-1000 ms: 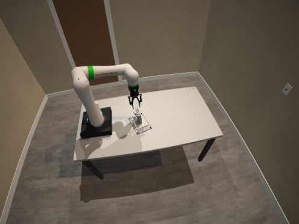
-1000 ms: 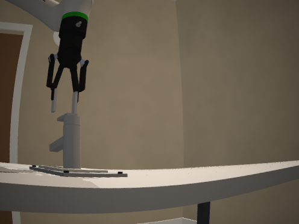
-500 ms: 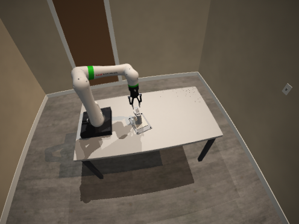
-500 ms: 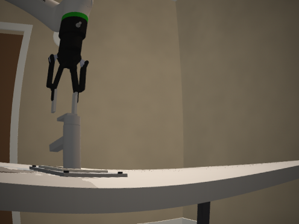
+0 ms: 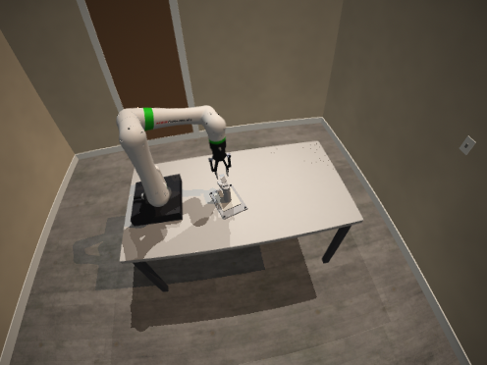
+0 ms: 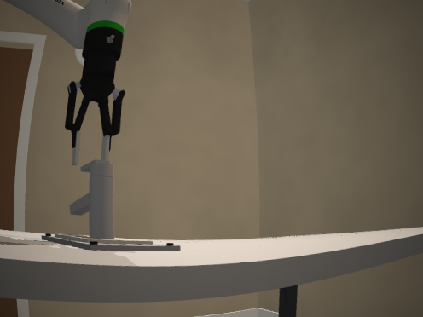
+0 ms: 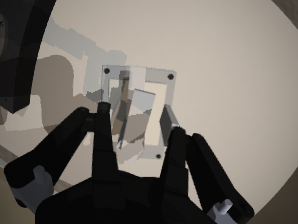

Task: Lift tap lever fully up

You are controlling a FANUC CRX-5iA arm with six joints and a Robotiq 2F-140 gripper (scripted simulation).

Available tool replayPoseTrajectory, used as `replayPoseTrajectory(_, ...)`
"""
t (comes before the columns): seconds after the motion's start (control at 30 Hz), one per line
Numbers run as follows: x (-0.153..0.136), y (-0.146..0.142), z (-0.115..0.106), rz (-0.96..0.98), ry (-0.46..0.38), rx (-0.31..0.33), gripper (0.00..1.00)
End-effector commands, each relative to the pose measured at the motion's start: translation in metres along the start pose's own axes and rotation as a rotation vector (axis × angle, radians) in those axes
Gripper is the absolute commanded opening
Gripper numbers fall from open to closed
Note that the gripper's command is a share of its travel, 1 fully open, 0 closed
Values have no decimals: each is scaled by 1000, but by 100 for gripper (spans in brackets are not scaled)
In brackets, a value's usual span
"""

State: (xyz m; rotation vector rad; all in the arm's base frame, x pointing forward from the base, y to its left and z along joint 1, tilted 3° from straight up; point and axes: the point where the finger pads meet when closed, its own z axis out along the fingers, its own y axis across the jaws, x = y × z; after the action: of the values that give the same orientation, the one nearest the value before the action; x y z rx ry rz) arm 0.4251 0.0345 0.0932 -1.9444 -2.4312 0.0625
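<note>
A grey tap (image 6: 101, 200) stands upright on a square metal base plate (image 6: 111, 244) on the white table. Its short lever (image 6: 87, 166) sticks out level from the top of the column, with the spout (image 6: 80, 205) lower on the same side. My gripper (image 6: 89, 155) hangs straight above the tap, fingers partly open and empty. One fingertip is just above the column's top; the other hangs beside the lever's end. In the wrist view, the tap (image 7: 133, 112) lies between my fingers. From the top view, the gripper (image 5: 221, 172) is over the tap (image 5: 225, 192).
The arm's black base block (image 5: 157, 201) sits at the table's left end, close to the base plate (image 5: 229, 203). The table's right half (image 5: 295, 186) holds nothing. Walls and a brown door (image 5: 139, 59) stand behind.
</note>
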Motion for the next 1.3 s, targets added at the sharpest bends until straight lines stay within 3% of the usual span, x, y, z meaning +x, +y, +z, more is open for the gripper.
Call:
replayPoseTrajectory(0.0,0,0,4,0,0,0,40)
replayPoseTrajectory(0.67,0,0,28,0,0,0,40)
replayPoseTrajectory(1.27,0,0,34,0,0,0,40)
